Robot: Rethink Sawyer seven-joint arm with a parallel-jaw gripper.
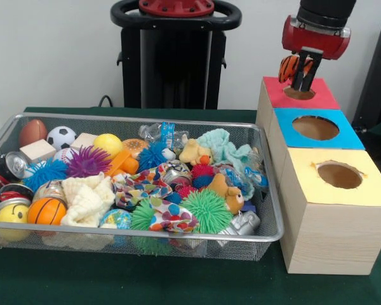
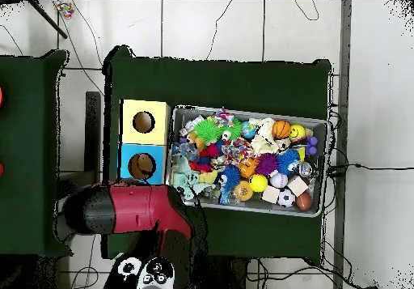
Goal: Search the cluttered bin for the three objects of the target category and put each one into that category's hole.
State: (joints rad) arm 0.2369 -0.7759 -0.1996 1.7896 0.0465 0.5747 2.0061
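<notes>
Three boxes stand in a row just beside the wire basket (image 1: 267, 234) of mixed toys: nearest the yellow box (image 1: 338, 190), behind it the blue box (image 1: 315, 129), and farthest the red box (image 1: 300, 95). Directly above the red box's hole, the gripper (image 1: 300, 68) is pinching an orange, black-striped toy (image 1: 289, 67), so I judge the step in hand to be the drop into that hole. What the next move calls for is letting go squarely over the opening, then returning to the basket, where balls, spiky toys, cans and cloth remain to be searched.
</notes>
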